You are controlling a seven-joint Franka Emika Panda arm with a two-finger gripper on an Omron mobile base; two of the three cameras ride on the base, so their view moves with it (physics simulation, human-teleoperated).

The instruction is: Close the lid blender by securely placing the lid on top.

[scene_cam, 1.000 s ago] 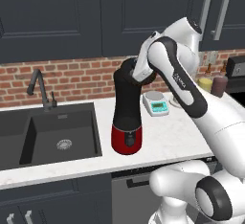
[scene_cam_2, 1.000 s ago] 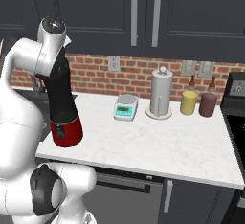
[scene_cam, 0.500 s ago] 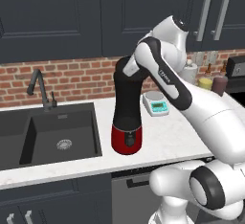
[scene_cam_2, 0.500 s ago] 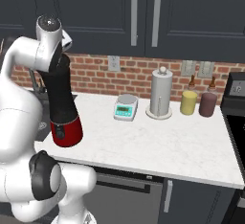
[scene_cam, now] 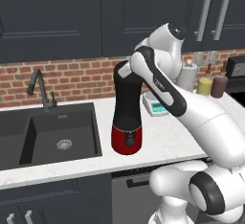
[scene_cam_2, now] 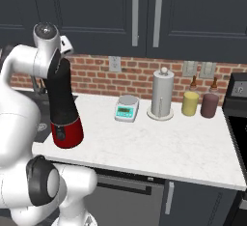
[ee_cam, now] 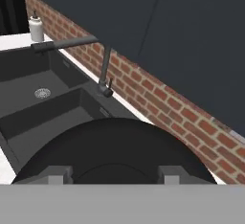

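The blender point(scene_cam: 127, 108) stands on the white counter beside the sink, a tall black jar on a glossy red base point(scene_cam_2: 67, 133). My gripper point(scene_cam: 125, 71) sits right at the jar's top, with the wrist bent over it. In the hand view the lid point(ee_cam: 112, 144) is a wide black disc just under the gripper point(ee_cam: 113, 174). A fingertip point(ee_cam: 55, 174) stands on each side of its central knob, shut on it. From the base views the lid looks level with the jar's rim; the hand hides whether it touches.
A dark sink point(scene_cam: 57, 137) with a black faucet point(scene_cam: 40, 86) lies left of the blender. To its right along the brick wall stand a small scale point(scene_cam_2: 126, 109), a paper-towel roll point(scene_cam_2: 161, 94), a yellow jar point(scene_cam_2: 189, 103) and a dark jar point(scene_cam_2: 209, 105).
My arm's upper links have swung a little to the left while the hand stays at the top of the jar. The blender has not moved.
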